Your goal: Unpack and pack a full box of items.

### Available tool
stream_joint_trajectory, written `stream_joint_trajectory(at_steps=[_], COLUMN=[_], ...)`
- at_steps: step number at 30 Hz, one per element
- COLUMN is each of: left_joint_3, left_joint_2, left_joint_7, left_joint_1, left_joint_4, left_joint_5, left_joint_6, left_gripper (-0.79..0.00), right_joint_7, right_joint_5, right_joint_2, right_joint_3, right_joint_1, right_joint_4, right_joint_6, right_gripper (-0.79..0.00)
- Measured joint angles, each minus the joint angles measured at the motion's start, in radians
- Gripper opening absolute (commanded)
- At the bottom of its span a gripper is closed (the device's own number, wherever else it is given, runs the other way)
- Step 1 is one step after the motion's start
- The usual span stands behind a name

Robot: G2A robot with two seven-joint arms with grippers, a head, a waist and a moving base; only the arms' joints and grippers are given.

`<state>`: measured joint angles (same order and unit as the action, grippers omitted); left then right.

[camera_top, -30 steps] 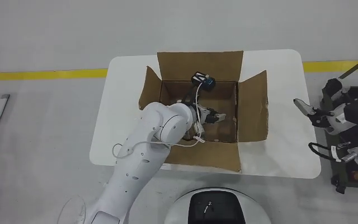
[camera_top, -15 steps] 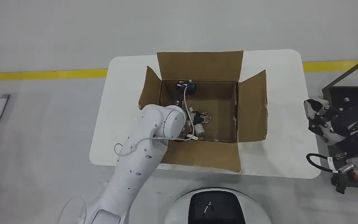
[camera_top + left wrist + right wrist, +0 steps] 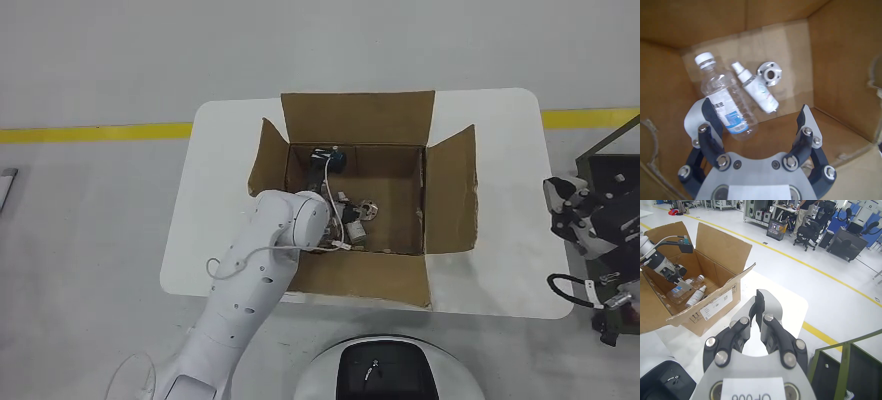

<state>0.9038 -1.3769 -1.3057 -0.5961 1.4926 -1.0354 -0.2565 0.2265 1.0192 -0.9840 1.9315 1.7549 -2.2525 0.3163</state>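
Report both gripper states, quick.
Left gripper: open, beside the clear bottle in the box, holding nothing.
Right gripper: shut, holding nothing.

A yellow line [image 3: 95,131] is running across the pale grey floor [image 3: 100,60]; black office chairs [image 3: 809,236] are standing near equipment racks [image 3: 757,213] beyond the white counter [image 3: 505,270].

A white table [image 3: 215,190] with rounded corners stands on the pale grey floor [image 3: 90,230]. One open cardboard box [image 3: 357,117] sits directly on it, near the middle, its flaps splayed outward.
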Motion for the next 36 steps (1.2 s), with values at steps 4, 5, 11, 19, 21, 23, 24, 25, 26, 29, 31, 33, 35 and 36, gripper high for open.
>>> stream_joint_trajectory(at_steps=[4, 5, 11, 19, 21, 23, 24, 25, 26, 29, 31, 33, 35, 36], left_joint_3=[-0.02, -0.028, -0.077, -0.119, -0.123, -0.124, -0.124, -0.123, -0.122, -0.117, -0.114, -0.11, -0.107, -0.106], left_joint_2=[-0.009, -0.012, -0.034, -0.063, -0.07, -0.074, -0.076, -0.077, -0.079, -0.082, -0.084, -0.085, -0.087, -0.087], left_joint_7=[-0.041, -0.051, -0.083, -0.069, -0.065, -0.061, -0.06, -0.059, -0.057, -0.054, -0.055, -0.058, -0.061, -0.062], left_joint_1=[0.026, 0.035, 0.078, 0.113, 0.118, 0.121, 0.122, 0.122, 0.122, 0.119, 0.117, 0.115, 0.112, 0.111], left_joint_4=[-0.051, -0.068, -0.152, -0.245, -0.264, -0.279, -0.284, -0.289, -0.294, -0.303, -0.304, -0.302, -0.302, -0.303], left_joint_5=[-0.03, -0.042, -0.098, -0.101, -0.101, -0.103, -0.105, -0.107, -0.11, -0.115, -0.117, -0.124, -0.132, -0.135], left_joint_6=[-0.045, -0.055, -0.103, -0.111, -0.112, -0.114, -0.115, -0.116, -0.118, -0.117, -0.117, -0.116, -0.114, -0.113], left_gripper=[0.0, 0.0, 0.0, -0.046, -0.092, -0.166, -0.182, -0.197, -0.206, -0.289, -0.268, -0.209, -0.182, -0.172], right_joint_7=[0.003, 0.006, 0.018, 0.015, 0.014, 0.012, 0.011, 0.01, 0.009, 0.009, 0.01, 0.01, 0.011, 0.011], right_joint_5=[0.008, 0.012, 0.029, 0.041, 0.043, 0.045, 0.047, 0.049, 0.051, 0.056, 0.058, 0.061, 0.064, 0.065], right_joint_2=[-0.003, -0.004, -0.007, -0.012, -0.013, -0.015, -0.016, -0.016, -0.017, -0.019, -0.02, -0.021, -0.022, -0.023], right_joint_3=[-0.016, -0.021, -0.041, -0.047, -0.047, -0.046, -0.046, -0.046, -0.046, -0.047, -0.048, -0.049, -0.05, -0.051], right_joint_1=[-0.007, -0.009, -0.021, -0.021, -0.018, -0.013, -0.011, -0.009, -0.007, -0.004, -0.004, -0.004, -0.004, -0.004], right_joint_4=[0.008, 0.01, 0.014, 0.022, 0.023, 0.021, 0.02, 0.019, 0.018, 0.017, 0.016, 0.015, 0.015, 0.014], right_joint_6=[-0.012, -0.015, -0.027, -0.031, -0.032, -0.033, -0.033, -0.034, -0.034, -0.032, -0.032, -0.031, -0.03, -0.029], right_gripper=[-0.785, -0.785, -0.785, -0.785, -0.785, -0.785, -0.785, -0.785, -0.785, -0.785, -0.785, -0.785, -0.785, -0.785])
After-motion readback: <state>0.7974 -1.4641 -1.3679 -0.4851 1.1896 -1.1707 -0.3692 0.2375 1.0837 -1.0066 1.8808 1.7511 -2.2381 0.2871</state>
